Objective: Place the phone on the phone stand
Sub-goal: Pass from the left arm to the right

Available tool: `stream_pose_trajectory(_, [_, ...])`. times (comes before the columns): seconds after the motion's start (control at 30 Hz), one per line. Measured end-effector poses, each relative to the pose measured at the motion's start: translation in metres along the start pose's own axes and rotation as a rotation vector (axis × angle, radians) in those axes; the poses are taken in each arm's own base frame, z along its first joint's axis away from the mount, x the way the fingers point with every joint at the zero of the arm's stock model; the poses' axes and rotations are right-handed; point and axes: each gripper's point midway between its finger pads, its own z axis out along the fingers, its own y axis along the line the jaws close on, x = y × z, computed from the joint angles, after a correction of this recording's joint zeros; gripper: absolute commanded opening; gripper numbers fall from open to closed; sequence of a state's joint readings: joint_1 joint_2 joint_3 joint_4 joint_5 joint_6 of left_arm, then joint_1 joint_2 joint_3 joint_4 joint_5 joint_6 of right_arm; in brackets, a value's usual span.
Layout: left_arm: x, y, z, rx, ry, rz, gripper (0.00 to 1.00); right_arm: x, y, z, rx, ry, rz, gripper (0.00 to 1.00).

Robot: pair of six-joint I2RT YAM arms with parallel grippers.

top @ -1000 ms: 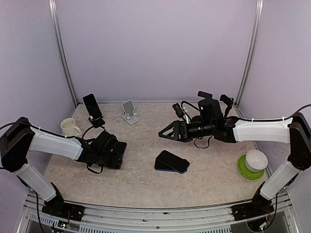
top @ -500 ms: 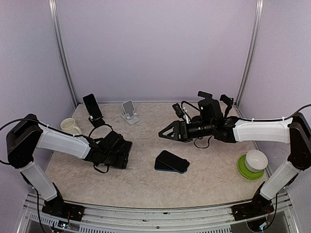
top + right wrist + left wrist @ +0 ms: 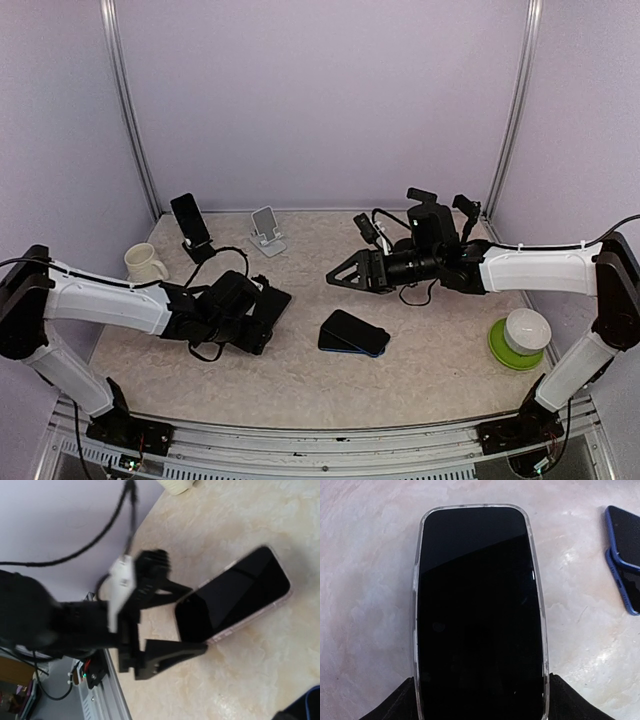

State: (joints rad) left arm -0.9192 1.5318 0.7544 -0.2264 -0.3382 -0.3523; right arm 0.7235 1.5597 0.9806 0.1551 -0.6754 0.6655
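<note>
My left gripper [image 3: 258, 320] is shut on the phone [image 3: 273, 303], black in a clear case, and carries it low over the table left of centre. In the left wrist view the phone [image 3: 480, 610] fills the frame, with a black finger [image 3: 395, 705] against each long edge. The right wrist view shows the same phone [image 3: 235, 592] in the left gripper [image 3: 197, 617] from the side. An empty white phone stand [image 3: 266, 232] stands at the back, left of centre. Above the table's middle my right gripper [image 3: 340, 272] hangs open and holds nothing.
A dark stand with another phone [image 3: 190, 220] on it is at the back left, with a cream mug [image 3: 145, 263] near it. Two stacked blue phones [image 3: 353, 333] lie mid-table; their edge [image 3: 625, 565] shows at the left wrist view's right. A white bowl on a green plate [image 3: 519, 342] sits right.
The left arm has carried the phone to the right, toward the middle of the table. The right arm has stayed where it was.
</note>
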Motion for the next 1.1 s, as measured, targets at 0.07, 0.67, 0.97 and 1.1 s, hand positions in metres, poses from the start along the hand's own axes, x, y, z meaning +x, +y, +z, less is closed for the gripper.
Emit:
stream_pose_trajectory(0.07, [-0.011,-0.003,-0.012,0.017,-0.047,0.023,0.35,0.001,0.001,0.0,-0.007,0.006,-0.001,0.96])
stream_pose_trajectory(0.67, [-0.031,-0.09,-0.096,0.194,-0.336,0.366,0.29,0.028,-0.003,0.021,-0.114,0.171,0.026,0.81])
stream_pose_trajectory(0.97, [-0.027,-0.102,-0.107,0.16,-0.382,0.476,0.29,0.04,0.008,0.018,-0.175,0.255,0.004,0.62])
stream_pose_trajectory(1.1, [-0.026,-0.104,-0.111,0.141,-0.4,0.512,0.29,0.051,0.009,0.021,-0.189,0.304,0.008,0.55])
